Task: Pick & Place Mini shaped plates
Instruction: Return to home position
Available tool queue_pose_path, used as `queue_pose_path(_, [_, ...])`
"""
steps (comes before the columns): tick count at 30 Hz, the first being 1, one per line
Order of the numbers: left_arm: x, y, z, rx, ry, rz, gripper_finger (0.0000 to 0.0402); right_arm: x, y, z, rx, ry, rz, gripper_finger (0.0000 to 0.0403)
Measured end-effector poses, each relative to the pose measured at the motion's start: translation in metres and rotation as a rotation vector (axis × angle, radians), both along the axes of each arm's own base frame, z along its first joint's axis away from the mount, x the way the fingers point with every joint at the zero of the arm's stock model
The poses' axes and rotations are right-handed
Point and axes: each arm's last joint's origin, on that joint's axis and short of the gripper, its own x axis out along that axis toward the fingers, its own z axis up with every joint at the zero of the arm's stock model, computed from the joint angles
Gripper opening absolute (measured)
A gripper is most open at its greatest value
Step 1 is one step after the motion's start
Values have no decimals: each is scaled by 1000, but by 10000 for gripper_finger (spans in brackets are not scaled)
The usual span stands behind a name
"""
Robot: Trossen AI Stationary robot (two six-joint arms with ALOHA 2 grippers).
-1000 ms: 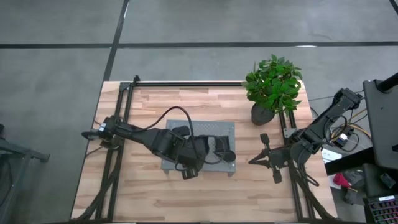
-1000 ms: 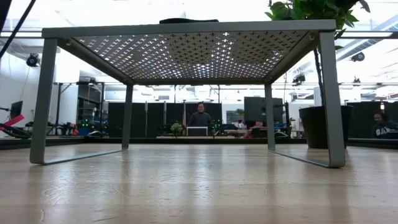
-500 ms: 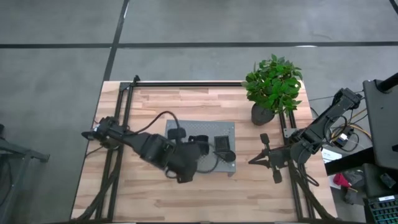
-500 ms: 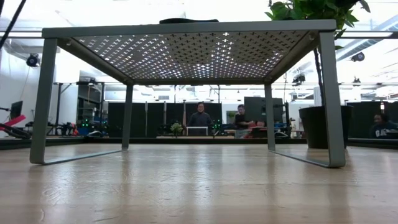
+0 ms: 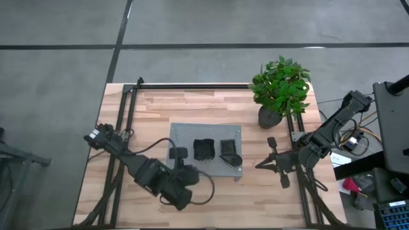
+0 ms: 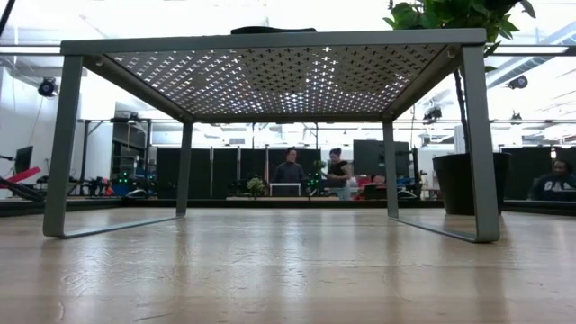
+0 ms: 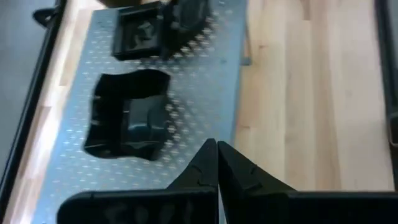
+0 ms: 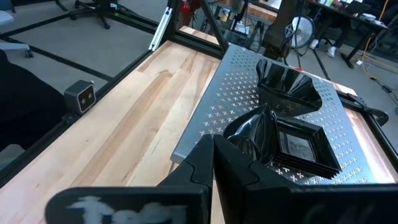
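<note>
**Q:** Where do the mini plates lie?

**A:** All lie on top of the grey perforated shelf (image 5: 192,133), which stands on legs in the middle of the tabletop (image 5: 160,108). The wavy-edged plates (image 5: 204,149) sit near its centre. The square plates (image 5: 228,147) sit just beside them, toward the right arm, and look layered in the right wrist view. The teardrop plates (image 5: 234,160) touch the square ones at the corner nearest the right pincer (image 5: 259,165).

**Q:** What state is the left pincer (image 5: 179,153) in?

**A:** It is closed and empty, over the left end of the shelf. In the left wrist view its two fingertips meet above the perforated top, short of the wavy-edged plates.

**Q:** And the right one?

**A:** It is also closed, with nothing held. It is over the tabletop, just off the right end of the shelf, and points toward it.

**Q:** What else is in view?

**A:** A potted plant (image 5: 281,86) stands near the far right corner. The low view looks under the shelf, where people (image 6: 290,171) are visible in the room behind.
</note>
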Motion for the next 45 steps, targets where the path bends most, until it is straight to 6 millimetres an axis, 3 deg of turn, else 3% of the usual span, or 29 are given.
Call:
queue_pose_path(12, [-43, -6, -21, -96, -163, -103, 0, 0, 0, 0, 0, 0, 0, 8])
queue_pose_path(29, [-132, 51, -56, -217, -452, -218, 0, 0, 0, 0, 0, 0, 0, 8])
queue_pose_path(45, [-178, 93, -110, -246, -701, -280, 0, 0, 0, 0, -12, -6, 5, 8])
